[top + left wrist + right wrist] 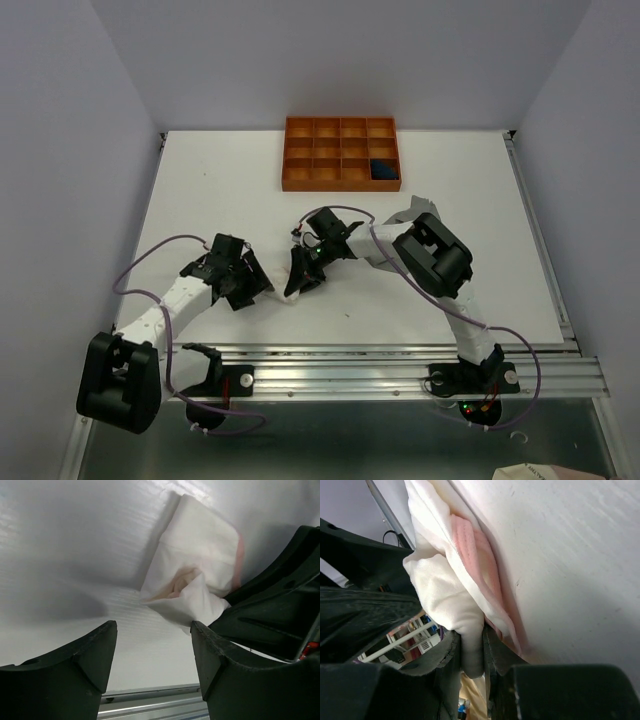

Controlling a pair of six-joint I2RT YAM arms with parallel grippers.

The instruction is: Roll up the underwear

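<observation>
Our left gripper (152, 630) stands wide and empty, the pink underwear (200, 565) at its one o'clock, toward the six o'clock edge of the table (200, 200). Our right gripper (471, 652) pinches a fold of it; we judge it light and limp, best gripped at the thick hem.

Robot lab bench (200, 200), white enclosure walls (60, 150), aluminium rail (400, 365), orange compartment tray (341, 186)

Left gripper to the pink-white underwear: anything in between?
Nothing visible. Only bare table lies between the open left gripper and the underwear. The right gripper is shut on the cloth's near fold, just beside that line.
</observation>
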